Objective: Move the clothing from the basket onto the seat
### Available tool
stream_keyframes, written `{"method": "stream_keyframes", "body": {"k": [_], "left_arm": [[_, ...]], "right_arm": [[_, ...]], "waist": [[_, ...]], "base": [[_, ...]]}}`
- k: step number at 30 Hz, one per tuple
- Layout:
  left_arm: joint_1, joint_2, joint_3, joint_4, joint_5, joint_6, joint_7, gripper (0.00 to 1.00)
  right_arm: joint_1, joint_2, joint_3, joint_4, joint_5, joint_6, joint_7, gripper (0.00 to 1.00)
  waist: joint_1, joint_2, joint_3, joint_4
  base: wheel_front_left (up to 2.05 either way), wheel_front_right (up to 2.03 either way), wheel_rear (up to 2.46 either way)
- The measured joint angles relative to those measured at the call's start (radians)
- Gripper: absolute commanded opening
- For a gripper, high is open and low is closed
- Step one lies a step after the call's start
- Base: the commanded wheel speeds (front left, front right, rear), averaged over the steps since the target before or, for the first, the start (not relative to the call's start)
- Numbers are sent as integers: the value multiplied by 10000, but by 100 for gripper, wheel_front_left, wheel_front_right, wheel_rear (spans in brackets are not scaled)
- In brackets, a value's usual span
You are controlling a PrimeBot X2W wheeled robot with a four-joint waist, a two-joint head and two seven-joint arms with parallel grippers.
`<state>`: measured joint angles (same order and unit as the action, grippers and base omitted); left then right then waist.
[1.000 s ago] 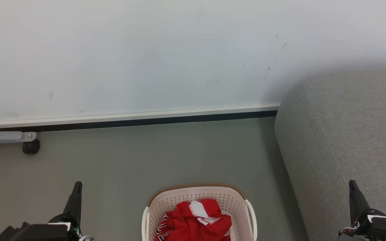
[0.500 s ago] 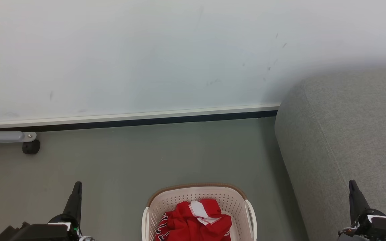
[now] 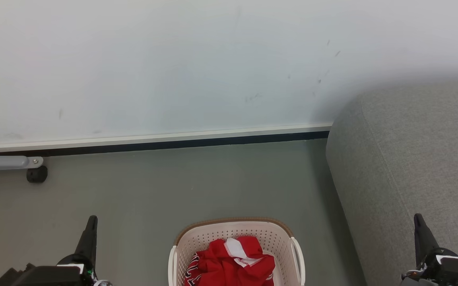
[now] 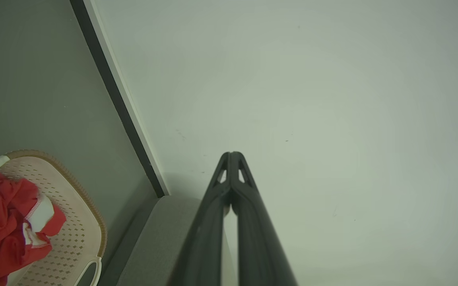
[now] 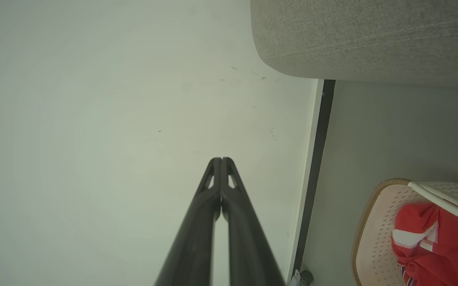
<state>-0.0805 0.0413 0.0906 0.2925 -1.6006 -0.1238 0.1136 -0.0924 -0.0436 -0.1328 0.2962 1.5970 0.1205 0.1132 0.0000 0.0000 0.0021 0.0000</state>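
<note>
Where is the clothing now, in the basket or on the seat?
In the basket: the red clothing lies bunched within its perforated walls, apart from the grey seat.

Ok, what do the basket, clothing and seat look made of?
The basket seems to be rigid matte plastic: cream-white, moulded perforations, and a brown rim that may be woven-look trim. The clothing is soft red fabric with crumpled folds and white stitched trim; the fibre is unclear. The seat is grey woven upholstery, matte, with a visible weave, probably padded.

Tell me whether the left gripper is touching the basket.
Apart. The head view shows a wide strip of grey floor between the left gripper and the basket.
</note>
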Motion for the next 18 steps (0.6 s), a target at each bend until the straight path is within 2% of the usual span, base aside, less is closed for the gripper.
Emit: {"method": "stream_keyframes", "body": {"k": [18], "left_arm": [[0, 0, 0, 0, 0, 0, 0, 0]], "right_arm": [[0, 0, 0, 0, 0, 0, 0, 0]], "waist": [[0, 0, 0, 0]], "base": [[0, 0, 0]]}}
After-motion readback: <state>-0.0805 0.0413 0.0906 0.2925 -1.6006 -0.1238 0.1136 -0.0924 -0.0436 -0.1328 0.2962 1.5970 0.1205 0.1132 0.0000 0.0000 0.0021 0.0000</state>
